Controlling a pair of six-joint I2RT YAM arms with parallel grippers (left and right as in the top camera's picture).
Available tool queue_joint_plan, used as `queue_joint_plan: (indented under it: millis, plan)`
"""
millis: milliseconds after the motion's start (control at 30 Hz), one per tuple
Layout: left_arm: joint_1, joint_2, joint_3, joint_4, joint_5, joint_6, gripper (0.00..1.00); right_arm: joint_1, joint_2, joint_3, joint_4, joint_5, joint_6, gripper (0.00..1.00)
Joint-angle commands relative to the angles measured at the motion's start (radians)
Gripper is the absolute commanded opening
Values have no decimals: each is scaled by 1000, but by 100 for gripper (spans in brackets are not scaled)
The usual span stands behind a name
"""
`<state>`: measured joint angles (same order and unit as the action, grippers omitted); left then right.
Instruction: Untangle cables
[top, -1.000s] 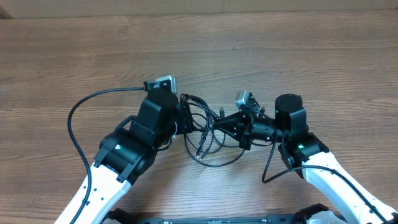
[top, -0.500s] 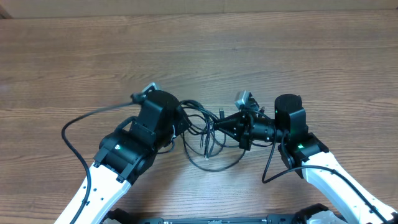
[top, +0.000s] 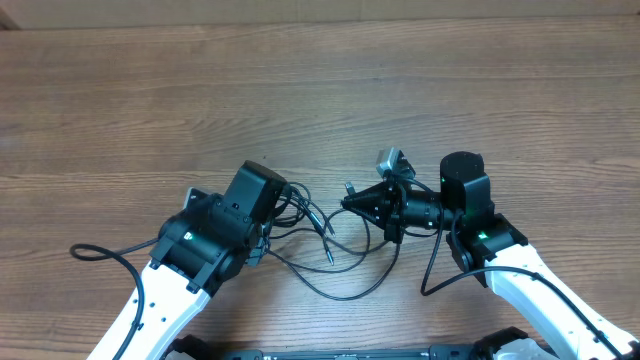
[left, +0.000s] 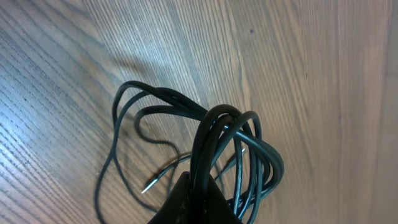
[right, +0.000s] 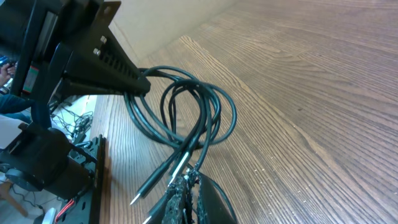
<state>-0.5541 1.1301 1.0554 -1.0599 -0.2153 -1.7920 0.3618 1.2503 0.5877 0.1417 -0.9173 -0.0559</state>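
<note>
The cables (top: 318, 215) are a tangle of thin black cords stretched between my two grippers over the wooden table (top: 420, 90). One long loop (top: 345, 292) sags toward the front. My left gripper (top: 278, 207) is shut on a bunch of looped cords (left: 231, 144), which run between its jaws (left: 199, 198). My right gripper (top: 349, 203) is shut on cord near the plugs; its fingertips (right: 189, 185) pinch it, with metal-tipped plugs (right: 152, 180) hanging beside them. The coiled loops (right: 194, 107) hang between the right fingers and the left gripper (right: 109, 68).
My left arm's thick black cable (top: 100, 252) trails off to the left, and my right arm's cable (top: 436, 268) loops beside its wrist. The table's far edge (top: 300, 22) runs along the top. In the right wrist view the table edge (right: 102, 155) is at the left.
My left gripper has pulled back toward the front left with its cords, stretching the tangle and opening a long loop. Its arm cable swung left. The right arm held still.
</note>
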Motion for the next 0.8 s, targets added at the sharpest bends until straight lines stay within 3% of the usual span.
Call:
queue_joint_plan:
  millis: [0, 233, 267, 400, 533, 567, 767]
  plan:
    - [5, -4, 9, -6, -58, -74, 5, -2, -2, 9, 5, 1, -6, 4]
    - [5, -4, 9, -10, -73, -16, 4, -2, -2, 9, 13, 8, -6, 4]
    - [5, -4, 9, -10, -74, 3, 4, -2, -2, 9, 13, 19, -6, 7]
    - [5, -4, 9, 14, -93, 139, 4, -2, -2, 9, 13, 35, -6, 36]
    - [5, -4, 9, 130, -106, 451, 4, -2, -2, 9, 20, 35, -6, 65]
    - [5, -4, 9, 161, -101, 537, 4, -2, -2, 9, 21, 35, -6, 69]
    - [4, -4, 9, 320, 64, 1075, 4, -2, -2, 9, 29, 35, -6, 74]
